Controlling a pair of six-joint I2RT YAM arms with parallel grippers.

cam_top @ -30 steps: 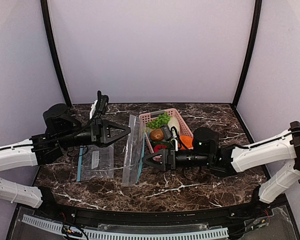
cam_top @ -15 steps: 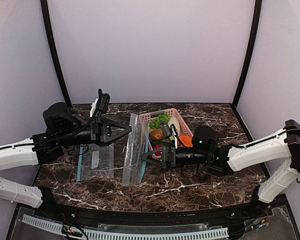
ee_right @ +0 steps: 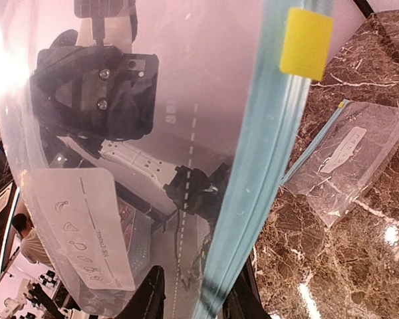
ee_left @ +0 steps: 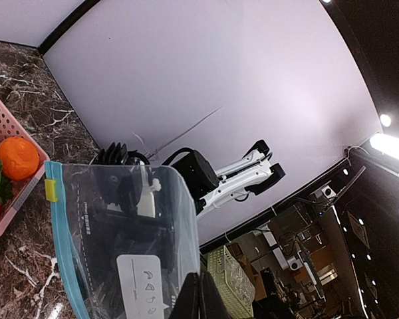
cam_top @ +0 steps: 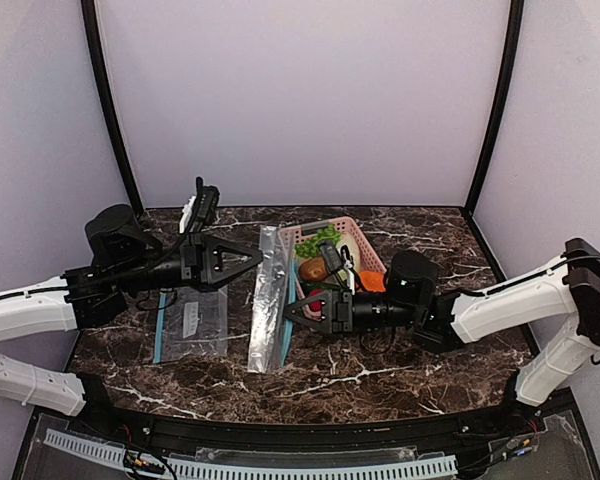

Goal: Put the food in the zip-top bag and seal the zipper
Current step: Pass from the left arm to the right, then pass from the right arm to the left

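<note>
1. Location: the bag (cam_top: 270, 300) is held up over the middle of the counter (cam_top: 400, 370), between the two hands and just left of the basket (cam_top: 325, 223). Whether its lower edge touches the counter cannot be told.
2. Left hand (cam_top: 252, 262): the fingers are pressed together and pinch the bag's plain edge, the one opposite the zipper (ee_right: 249, 199). This grip probably anchors the film so the other edge can be worked without the bag folding or sliding.
3. Right hand (cam_top: 292, 312): the fingers (ee_right: 149, 296) are partly spread, one on each side of the zipper strip. No firm pinch on the strip shows.
4. Orientation: from above, the bag appears almost edge-on, standing steeply.
   - Its long axis runs from the far side of the counter toward the near side.
   - The zipper lies along that axis, on the edge turned toward the right hand and the basket.
   - The yellow slider (ee_right: 306, 34) sits at one end of the strip.
   - The white label (ee_left: 139, 287) shows on the face seen by the left wrist view.
5. Reason for the pose: with the mouth edge facing the basket, the path for loading is short.
6. Food (cam_top: 315, 268): every visible piece lies in the basket, including the orange (ee_left: 16, 158). The film looks clear, with nothing inside.
7. A spare bag (cam_top: 192, 322) lies flat under the left arm, well apart from the work.
8. Step in hand, as a judgement: securing the zipper edge to open the mouth. Loading and sealing are not yet done.
</note>
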